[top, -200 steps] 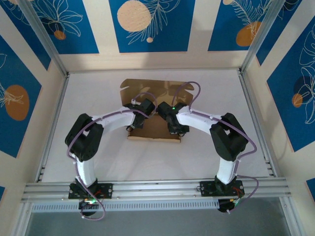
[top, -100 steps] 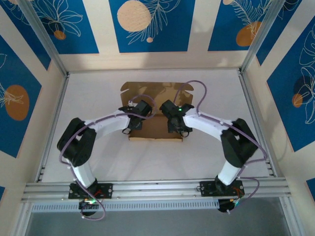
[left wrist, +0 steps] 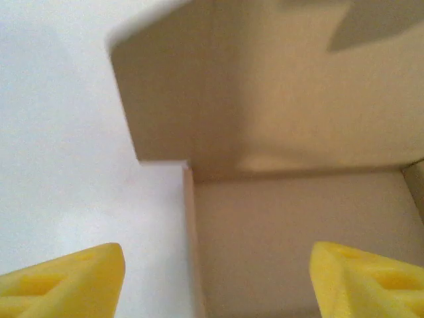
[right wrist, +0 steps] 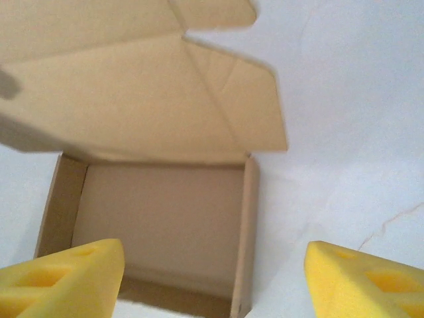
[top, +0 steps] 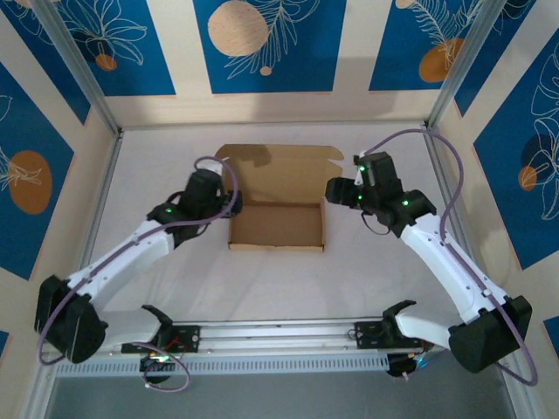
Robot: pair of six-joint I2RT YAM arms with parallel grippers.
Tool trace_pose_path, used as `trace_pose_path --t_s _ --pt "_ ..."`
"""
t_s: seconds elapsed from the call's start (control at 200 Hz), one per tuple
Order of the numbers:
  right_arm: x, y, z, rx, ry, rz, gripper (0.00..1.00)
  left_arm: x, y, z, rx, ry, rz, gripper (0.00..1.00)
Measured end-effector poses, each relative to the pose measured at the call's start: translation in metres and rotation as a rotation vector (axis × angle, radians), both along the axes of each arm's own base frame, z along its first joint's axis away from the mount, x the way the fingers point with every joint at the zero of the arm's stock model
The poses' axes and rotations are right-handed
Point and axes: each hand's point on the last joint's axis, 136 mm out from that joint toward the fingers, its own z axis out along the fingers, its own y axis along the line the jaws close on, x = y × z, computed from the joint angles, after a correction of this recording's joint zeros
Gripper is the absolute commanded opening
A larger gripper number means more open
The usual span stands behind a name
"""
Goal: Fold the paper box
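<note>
The paper box [top: 276, 226] is a brown cardboard tray with raised walls in the middle of the table; its lid [top: 281, 173] with side flaps leans back behind it. My left gripper [top: 231, 207] hovers at the tray's left wall, open. In the left wrist view the yellow fingertips [left wrist: 66, 281] straddle that left wall [left wrist: 191, 238] without touching it, the lid [left wrist: 285, 86] above. My right gripper [top: 337, 189] hangs open off the box's right rear corner. In the right wrist view my right gripper [right wrist: 213, 281] looks into the empty tray [right wrist: 162, 212], its right wall [right wrist: 248, 225] between the pads.
The white tabletop [top: 166, 166] is ringed by aluminium rails [top: 96, 209] and patterned blue-and-cream walls. The arm bases sit on the front rail [top: 279, 336]. Purple cables loop over both wrists.
Both arms have pulled back from over the tray, the left one to the left and the right one to the right, and both grippers have gone from shut to open. The box stays put.
</note>
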Motion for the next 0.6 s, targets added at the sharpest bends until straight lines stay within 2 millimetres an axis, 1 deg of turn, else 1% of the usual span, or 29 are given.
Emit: trace_pose_path --t_s 0.04,0.105,0.185,0.27,0.325,0.355,0.455,0.515,0.56,0.6 --pt "0.006 0.002 0.0 -0.017 -0.028 0.044 0.78 0.006 0.007 0.01 -0.003 -0.03 -0.008 0.84" --pt "0.016 0.009 -0.004 -0.072 -0.061 0.128 0.8 0.016 0.012 0.018 0.009 -0.06 -0.046 0.83" --pt "0.029 0.016 -0.015 -0.157 -0.095 0.238 0.8 0.029 0.012 0.019 0.053 -0.09 -0.124 0.85" --pt "0.039 0.021 -0.025 -0.222 -0.141 0.346 0.78 0.04 0.011 0.017 0.099 -0.126 -0.203 0.87" --pt "0.044 0.018 -0.029 -0.254 -0.163 0.39 0.76 0.048 0.011 0.016 0.095 -0.143 -0.237 0.87" --pt "0.048 0.015 -0.029 -0.269 -0.18 0.404 0.75 0.054 0.015 0.016 0.088 -0.152 -0.241 0.86" --pt "0.059 0.002 -0.021 -0.297 -0.24 0.428 0.75 0.075 0.036 0.013 0.045 -0.172 -0.224 0.86" --pt "0.065 -0.004 -0.017 -0.309 -0.262 0.442 0.76 0.085 0.044 0.012 0.021 -0.187 -0.214 0.86" --pt "0.07 -0.007 -0.015 -0.316 -0.271 0.456 0.77 0.092 0.046 0.012 0.002 -0.199 -0.213 0.86" --pt "0.076 -0.007 -0.013 -0.318 -0.28 0.472 0.78 0.096 0.044 0.012 -0.019 -0.214 -0.223 0.85"
